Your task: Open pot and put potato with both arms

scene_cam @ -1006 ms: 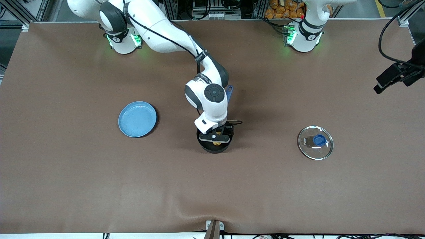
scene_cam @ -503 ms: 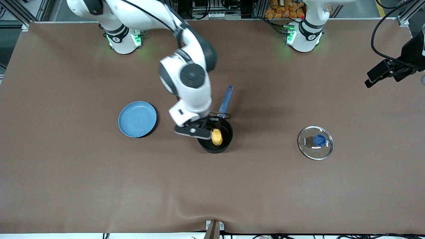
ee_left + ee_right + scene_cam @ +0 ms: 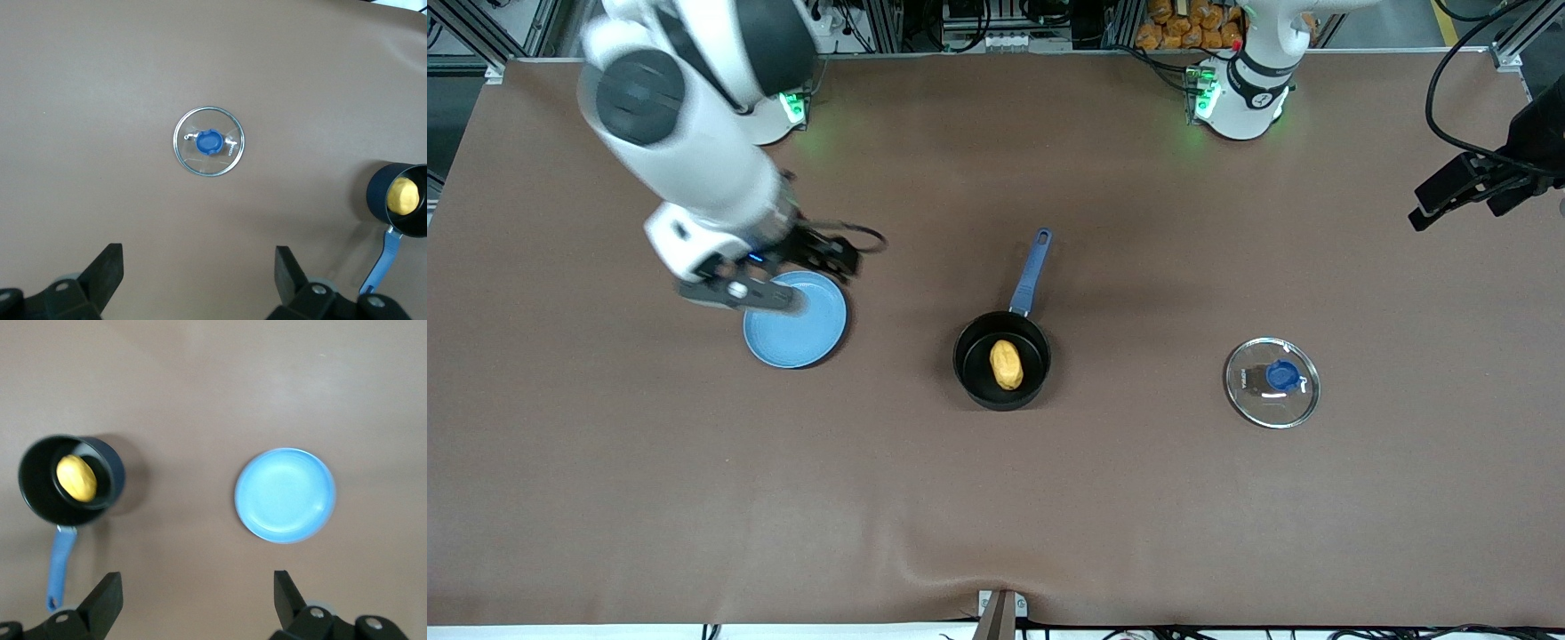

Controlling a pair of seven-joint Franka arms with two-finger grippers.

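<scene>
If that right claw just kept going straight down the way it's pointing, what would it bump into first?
Probably bare table: the right gripper, jaws open and empty, hangs high over the table between the pot and the blue plate.

Potato (image 3: 76,477) inside open pot (image 3: 40,503), blue plate (image 3: 285,495) well apart, empty jaws spread

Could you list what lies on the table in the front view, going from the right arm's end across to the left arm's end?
Blue plate, with the right gripper open high over the table beside it → pot holding the potato → glass lid, with the left gripper raised past it, still over the table.
</scene>
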